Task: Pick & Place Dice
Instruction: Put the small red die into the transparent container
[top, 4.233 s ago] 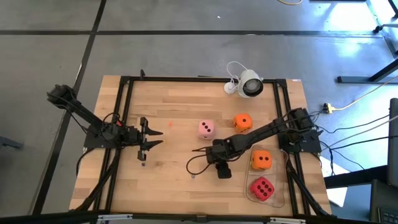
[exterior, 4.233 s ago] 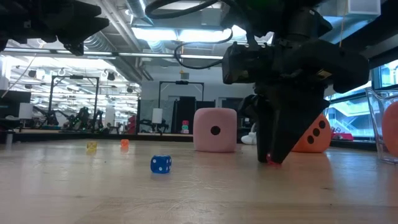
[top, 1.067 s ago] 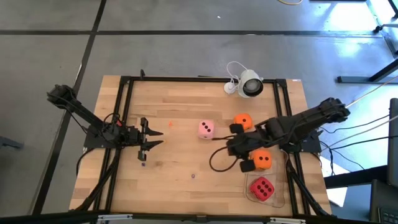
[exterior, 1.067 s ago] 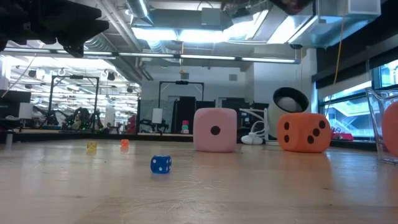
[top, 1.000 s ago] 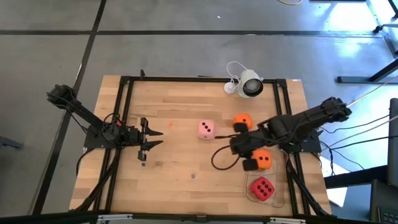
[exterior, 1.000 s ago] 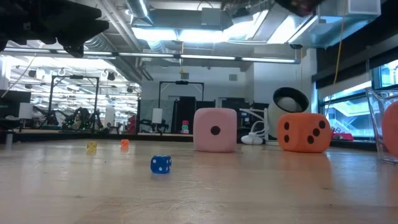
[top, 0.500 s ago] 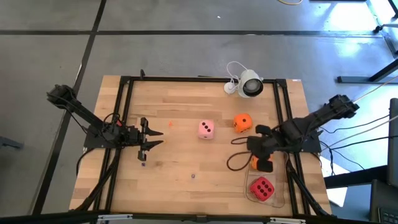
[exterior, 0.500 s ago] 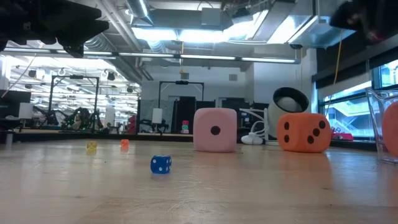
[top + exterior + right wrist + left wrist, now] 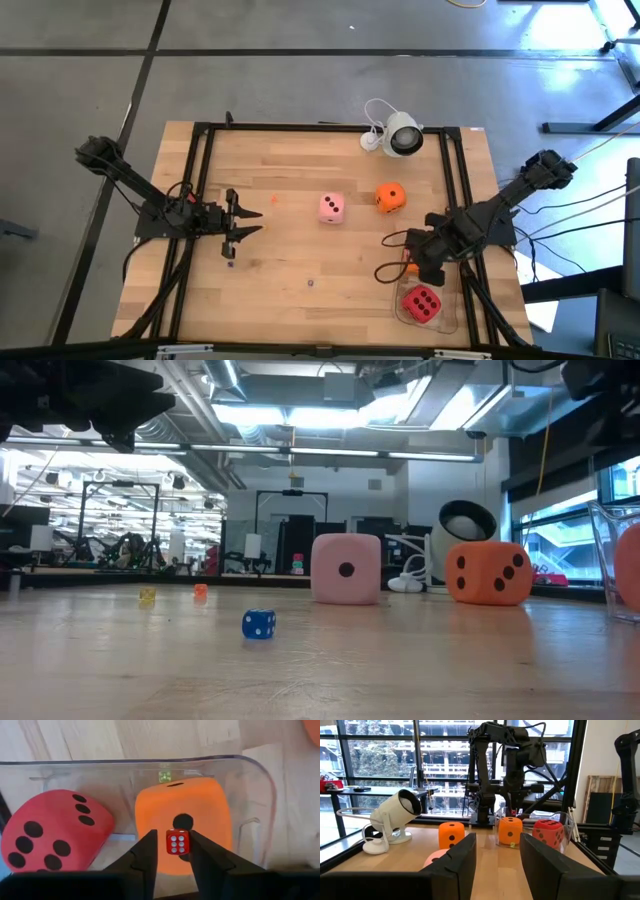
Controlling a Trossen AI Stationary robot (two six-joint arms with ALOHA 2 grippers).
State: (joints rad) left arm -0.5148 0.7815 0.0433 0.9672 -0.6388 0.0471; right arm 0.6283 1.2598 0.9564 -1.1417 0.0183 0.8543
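Note:
My right gripper (image 9: 173, 836) points down over a clear container (image 9: 260, 775) at the table's near right (image 9: 452, 318). The container holds a large red die (image 9: 50, 827) and a large orange die (image 9: 200, 805). A small red die (image 9: 178, 842) shows between the right fingertips, with a gap toward one finger. A pink die (image 9: 332, 208) and another orange die (image 9: 390, 197) rest on the table's middle. A small blue die (image 9: 258, 624) lies nearer the left. My left gripper (image 9: 240, 225) waits open at the left. My right gripper stands with its fingers on either side of the small red die (image 9: 178, 842), coming from above. A gap shows between the die and one finger (image 9: 150, 845). Whether the other finger (image 9: 197, 845) touches the die, I cannot tell.
A white round camera (image 9: 402, 135) stands at the far edge. Tiny yellow (image 9: 147, 597) and orange (image 9: 200, 591) dice lie far left. A black frame (image 9: 200, 200) runs along the table's sides. Cables trail off the right edge.
My right gripper has swung from beside the middle orange die toward the table's right edge, rising and rolling about its own axis. It now hangs over the clear container and hides the orange die there in the high view.

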